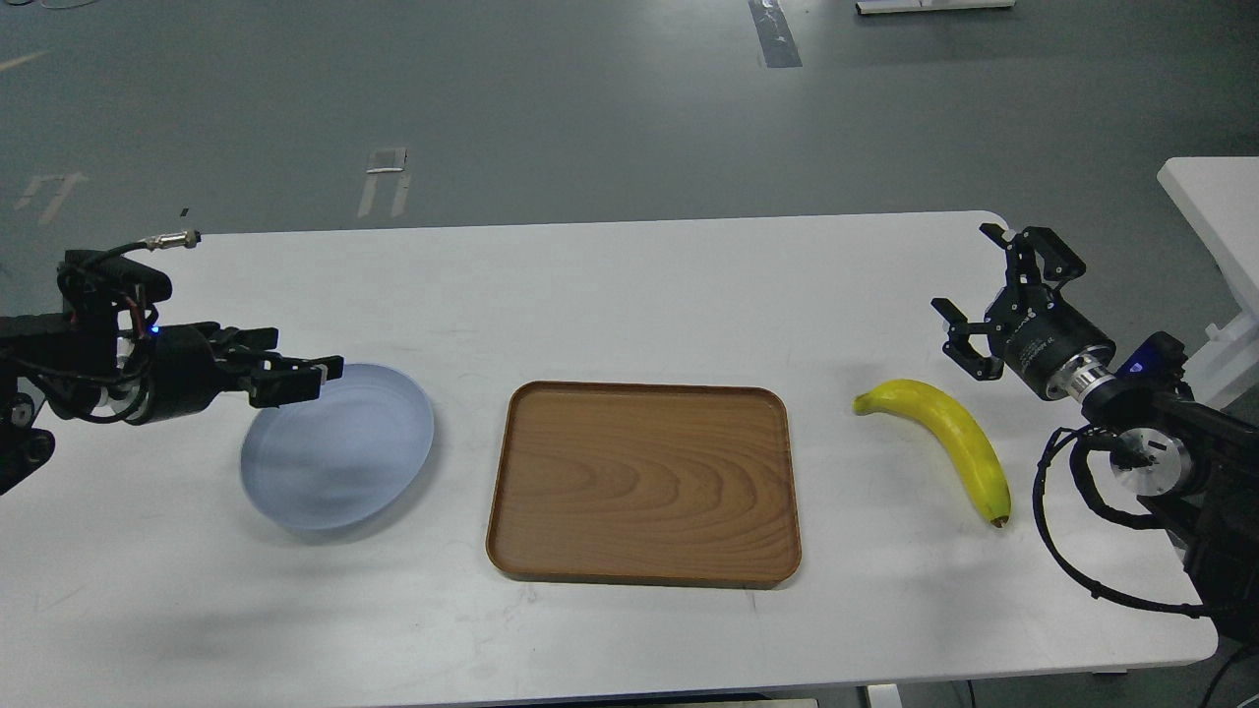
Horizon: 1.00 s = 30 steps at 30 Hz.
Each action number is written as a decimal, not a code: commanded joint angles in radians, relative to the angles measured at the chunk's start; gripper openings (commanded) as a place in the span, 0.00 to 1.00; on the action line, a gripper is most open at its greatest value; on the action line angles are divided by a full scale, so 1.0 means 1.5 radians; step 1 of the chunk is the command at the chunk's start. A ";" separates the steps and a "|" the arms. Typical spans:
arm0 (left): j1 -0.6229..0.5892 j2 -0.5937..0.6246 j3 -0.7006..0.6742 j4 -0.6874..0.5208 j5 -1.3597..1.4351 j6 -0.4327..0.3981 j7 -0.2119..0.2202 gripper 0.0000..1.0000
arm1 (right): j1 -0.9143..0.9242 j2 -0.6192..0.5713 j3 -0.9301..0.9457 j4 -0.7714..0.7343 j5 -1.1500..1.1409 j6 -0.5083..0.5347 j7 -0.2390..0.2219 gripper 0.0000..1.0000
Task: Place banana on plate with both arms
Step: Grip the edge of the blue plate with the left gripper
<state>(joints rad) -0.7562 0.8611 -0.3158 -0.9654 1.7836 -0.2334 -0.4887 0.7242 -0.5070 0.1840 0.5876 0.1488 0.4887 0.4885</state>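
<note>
The wooden tray (644, 482) is occupying the middle of the white table (590, 285), leaving bare strips of tabletop on either side, between it and the plate (339, 447) on the left and between it and the banana (949, 442) on the right. The left gripper (315, 379) is hanging over the plate's far-left rim, blocking an approach from that side, while the plate's near and right edges are lying unobstructed. The right gripper (974, 295) is hovering, fingers spread, just beyond the banana's far-right side, with nothing standing between them, and the whole far half of the table is lying open.
</note>
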 commanded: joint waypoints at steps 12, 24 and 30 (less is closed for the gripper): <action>0.041 -0.039 0.080 0.126 -0.107 0.038 0.000 0.82 | 0.000 0.000 0.000 0.000 0.000 0.000 0.000 1.00; 0.059 -0.051 0.083 0.157 -0.118 0.037 0.000 0.46 | -0.002 -0.002 0.000 0.000 -0.001 0.000 0.000 1.00; 0.062 -0.053 0.083 0.156 -0.117 0.038 0.000 0.01 | -0.001 -0.002 0.000 -0.001 -0.001 0.000 0.000 1.00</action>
<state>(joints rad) -0.6639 0.7827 -0.1918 -0.7313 1.6060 -0.1778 -0.4886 0.7214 -0.5094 0.1837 0.5863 0.1472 0.4887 0.4886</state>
